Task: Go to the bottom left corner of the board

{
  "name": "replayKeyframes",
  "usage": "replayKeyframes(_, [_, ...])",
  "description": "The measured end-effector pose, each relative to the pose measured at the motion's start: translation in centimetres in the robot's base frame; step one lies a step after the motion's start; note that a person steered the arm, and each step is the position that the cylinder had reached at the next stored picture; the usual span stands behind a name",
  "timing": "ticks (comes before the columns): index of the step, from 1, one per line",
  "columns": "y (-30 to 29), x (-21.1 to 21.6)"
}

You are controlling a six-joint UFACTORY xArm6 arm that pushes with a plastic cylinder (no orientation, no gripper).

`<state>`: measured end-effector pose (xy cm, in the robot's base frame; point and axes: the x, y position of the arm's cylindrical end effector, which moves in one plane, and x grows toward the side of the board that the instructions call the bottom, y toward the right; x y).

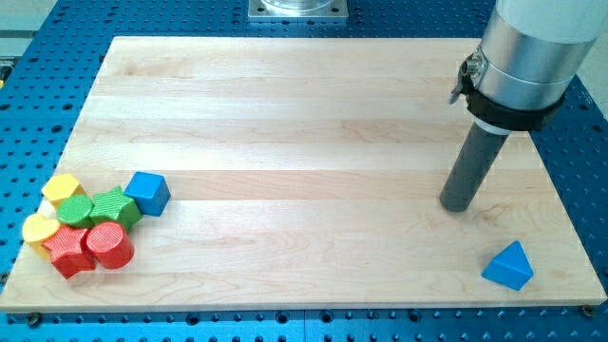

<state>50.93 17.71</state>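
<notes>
My tip [458, 205] rests on the wooden board [313, 104] at the view's right, far from the bottom left corner. A cluster of blocks lies near that corner: a blue cube [147, 193], a green star [115, 206], a green block [75, 210], a yellow block [62, 187], a yellow heart-like block [39, 231], a red cylinder [109, 245] and a red star-like block [67, 253]. A blue triangular block [508, 265] lies alone at the bottom right, below and right of my tip.
The arm's silver body [527, 52] hangs over the board's top right. A metal mount [298, 9] sits at the top edge. Blue perforated table [38, 104] surrounds the board.
</notes>
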Motion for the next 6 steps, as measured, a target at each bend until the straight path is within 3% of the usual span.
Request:
replayKeyframes(2, [0.0,0.3])
replayKeyframes(4, [-13.3,0.1])
replayKeyframes(5, [-19.3,6.8])
replayKeyframes(6, [-27.3,10.5])
